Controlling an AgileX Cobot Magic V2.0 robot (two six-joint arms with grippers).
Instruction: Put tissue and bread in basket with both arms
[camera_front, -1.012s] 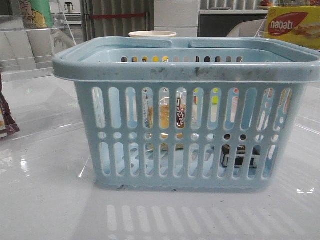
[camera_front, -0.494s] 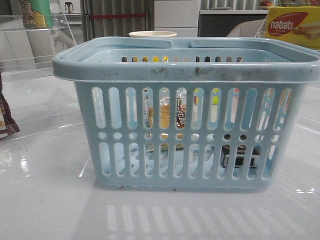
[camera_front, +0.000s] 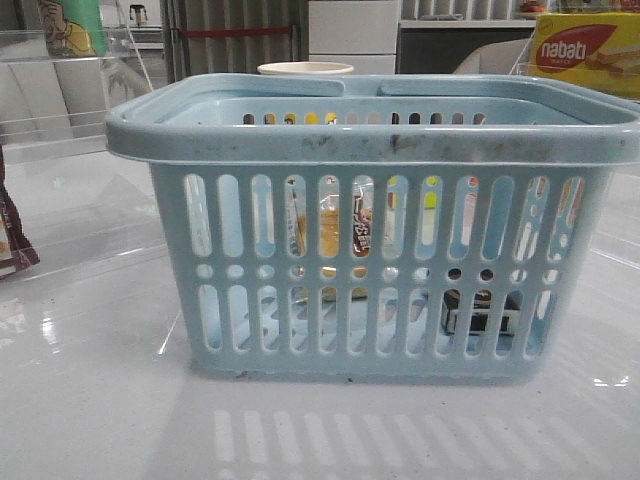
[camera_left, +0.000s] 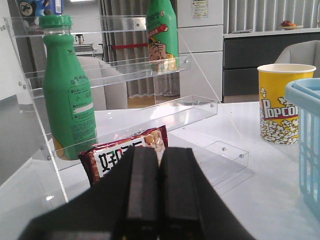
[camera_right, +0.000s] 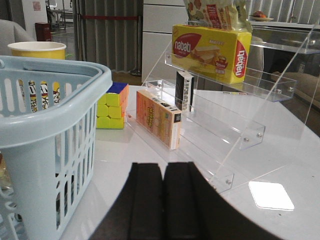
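In scuffed basket (camera_front: 370, 145), bread (camera_front: 335, 232), seemingly upright

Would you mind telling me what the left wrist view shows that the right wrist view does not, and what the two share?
Only the left wrist view shows the two green plastic bottles on a clear acrylic shelf, and a dark brown snack packet.

Only the right wrist view shows the yellow-and-red nabati box, an orange carton and a colourful puzzle cube.

Both show the light-blue plastic basket, the yellow popcorn cup, and that arm's own black gripper with jaws shut, the left gripper and the right gripper.
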